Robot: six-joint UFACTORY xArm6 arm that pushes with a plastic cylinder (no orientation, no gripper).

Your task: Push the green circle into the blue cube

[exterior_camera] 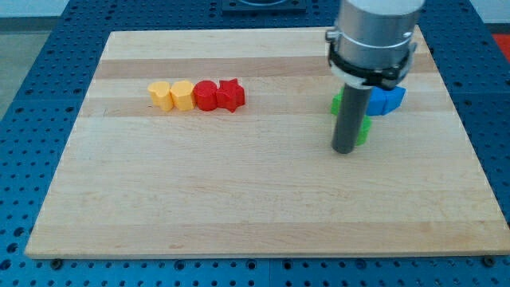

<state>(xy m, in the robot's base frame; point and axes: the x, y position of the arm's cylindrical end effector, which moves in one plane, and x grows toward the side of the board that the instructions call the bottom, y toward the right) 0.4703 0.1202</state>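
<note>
the arm stands over the view's right half of the wooden table [255, 199], its grey housing hiding much of what sits beneath it. there are no fingers on this rig to be released or clenched, only the dark rod, and my tip [344, 150] rests on the wood just at the view's bottom edge of a small cluster of blocks.

the task's things are bunched behind that rod. a blue block [389, 99], which i take for the blue cube, peeks out on the view's right of the rod, its shape partly covered. green shows in two places: a sliver [337, 103] on the view's left of the rod, level with the blue, and a second green piece [362, 131] lower down, touching or nearly touching the rod's right side. i cannot tell which of these is the green circle, or whether they are one block or two, since the rod cuts across them.

judging by the layout, the green already sits just beside the blue, so the push looks close to done or in its last stretch.

well apart, toward the view's upper left, four blocks sit in a tidy touching row: a yellow block [161, 95], another yellow one [182, 95], a red round block [205, 95] and a red star [231, 95]. they are off the rod's line and look undisturbed.
</note>
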